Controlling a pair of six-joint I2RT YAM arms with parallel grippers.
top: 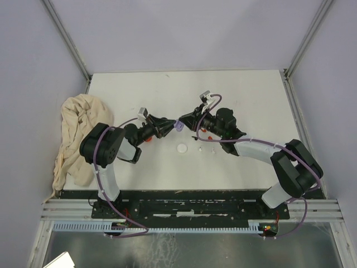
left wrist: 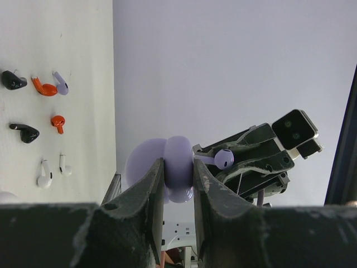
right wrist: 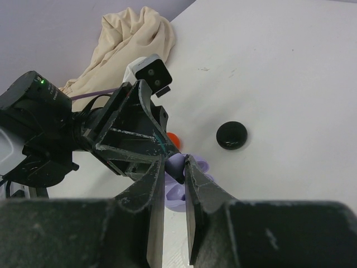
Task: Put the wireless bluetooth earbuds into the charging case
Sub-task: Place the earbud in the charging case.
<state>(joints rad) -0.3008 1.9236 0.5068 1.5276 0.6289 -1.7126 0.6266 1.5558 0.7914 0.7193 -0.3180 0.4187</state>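
My left gripper (left wrist: pixel 178 170) is shut on an open lilac charging case (left wrist: pixel 179 149) and holds it above the table. My right gripper (right wrist: pixel 175 163) is shut on a lilac earbud (left wrist: pixel 224 159), whose stem points at the case's edge. In the top view the two grippers meet tip to tip at the case (top: pixel 178 126). More earbuds lie on the table: black ones (left wrist: pixel 14 80) (left wrist: pixel 25 133), red ones (left wrist: pixel 44 88) (left wrist: pixel 57 120), a lilac one (left wrist: pixel 61 84) and two white ones (left wrist: pixel 44 174).
A black round case (right wrist: pixel 231 135) and a red one (right wrist: pixel 175 138) lie on the white table (top: pixel 251 100) under the grippers. A white disc (top: pixel 182 148) sits near the front. A beige cloth (top: pixel 75 134) is bunched at the left edge.
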